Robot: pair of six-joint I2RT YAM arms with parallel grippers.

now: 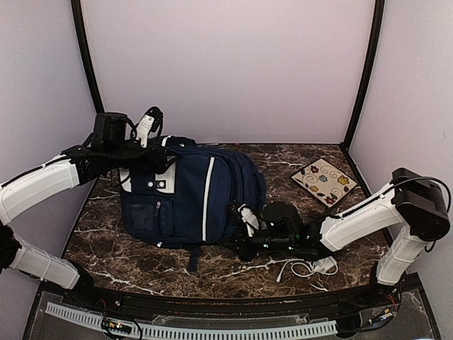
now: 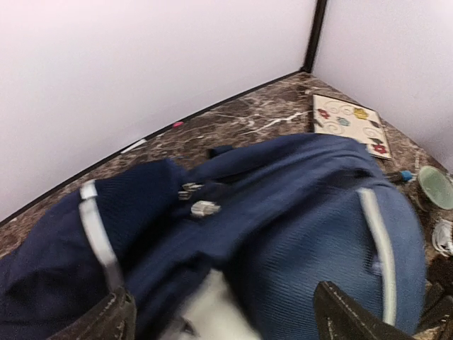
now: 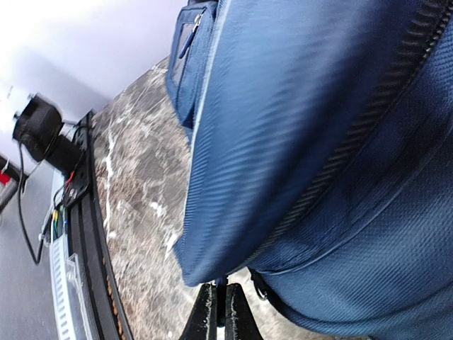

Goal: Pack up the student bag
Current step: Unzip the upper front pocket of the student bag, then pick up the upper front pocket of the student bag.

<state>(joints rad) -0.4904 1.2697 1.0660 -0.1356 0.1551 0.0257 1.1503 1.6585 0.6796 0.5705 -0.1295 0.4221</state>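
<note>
**On the marble table, an arm at each end of the bag**

At the middle-left of the table [image 1: 106, 248] the student bag [image 1: 191, 191] lies flat, its white-patch end toward the left arm; the zip seen from the right wrist looks closed, so packing has, I judge, barely begun. The left gripper [image 2: 223, 313] hangs over that patch end with its fingers spread wide and nothing between them; probably poised to take a handle or flap. The right gripper [image 3: 216, 315] sits low at the opposite edge, fingers pressed together; a thin dark sliver shows between them, zip pull or strap I cannot tell; likely it steadies the bag there. The flowered card [image 1: 324, 180] and white cable [image 1: 304, 269] lie outside on the right, seemingly awaiting their turn.
</note>
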